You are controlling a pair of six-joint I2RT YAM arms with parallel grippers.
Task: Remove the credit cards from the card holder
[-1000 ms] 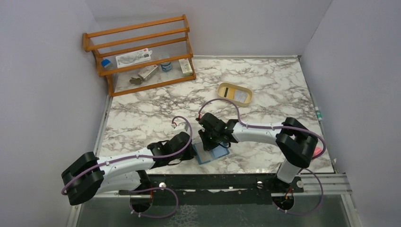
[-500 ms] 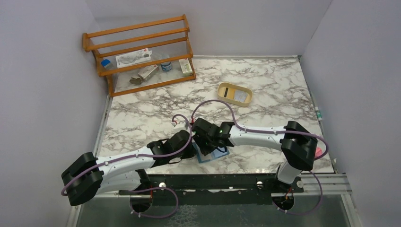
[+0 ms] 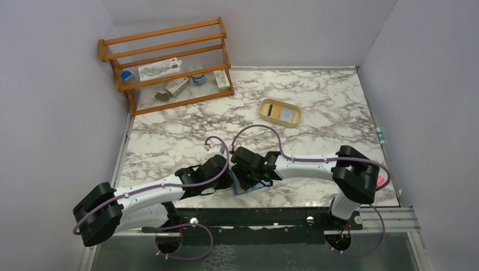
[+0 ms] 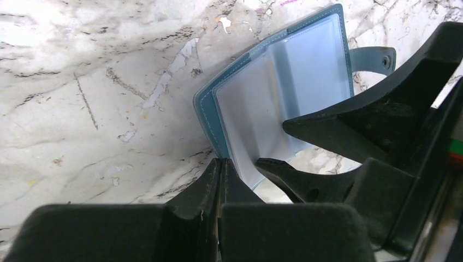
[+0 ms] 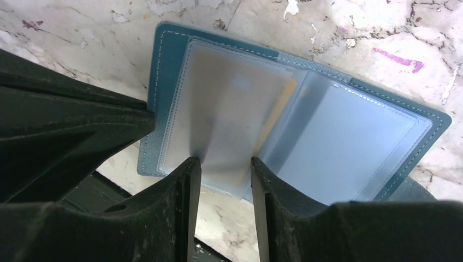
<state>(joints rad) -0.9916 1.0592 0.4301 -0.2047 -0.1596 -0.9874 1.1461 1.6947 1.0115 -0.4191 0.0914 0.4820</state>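
Here the unfolded card holder (image 5: 164, 71) is pinned to the bench (image 4: 82, 82) by the closed left pincer (image 4: 221, 174) (against sliding), while a sleeved credit card (image 5: 235, 103) is straddled by the half-parted right pincer (image 5: 223, 174).

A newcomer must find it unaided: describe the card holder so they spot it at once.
On the marble table, go to the near edge, where the left gripper and right gripper meet. The card holder lies open there. It alone is teal-blue, with clear plastic sleeves and a snap tab, unlike the tan tray farther back.
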